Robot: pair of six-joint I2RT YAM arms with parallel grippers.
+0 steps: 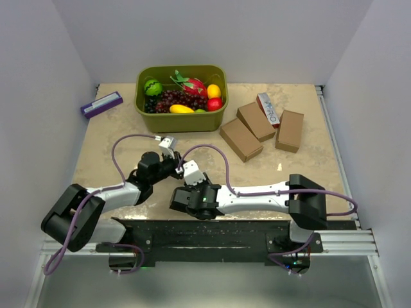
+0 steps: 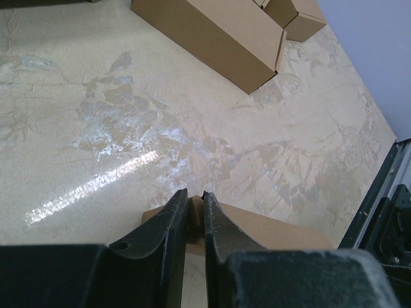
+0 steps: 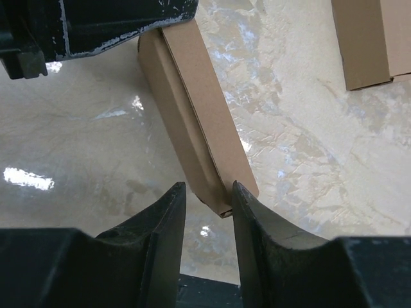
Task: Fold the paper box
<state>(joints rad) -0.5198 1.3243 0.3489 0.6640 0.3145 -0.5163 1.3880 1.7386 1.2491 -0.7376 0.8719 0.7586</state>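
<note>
Left end effector (image 2: 195,200) pinching paper box (image 2: 276,230) flap, box just beneath

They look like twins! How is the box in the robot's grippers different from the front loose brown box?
The left gripper pinches the paper box and the right gripper stands open around its other end; no gripper touches the front loose box. The paper box sits toward the near table edge, the front loose box farther back. Both are brown cardboard.

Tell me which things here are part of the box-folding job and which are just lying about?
In the job: paper box, left claw, right claw.
Lying about: three other brown cartons, fruit basket, white-and-red carton, purple box.
</note>
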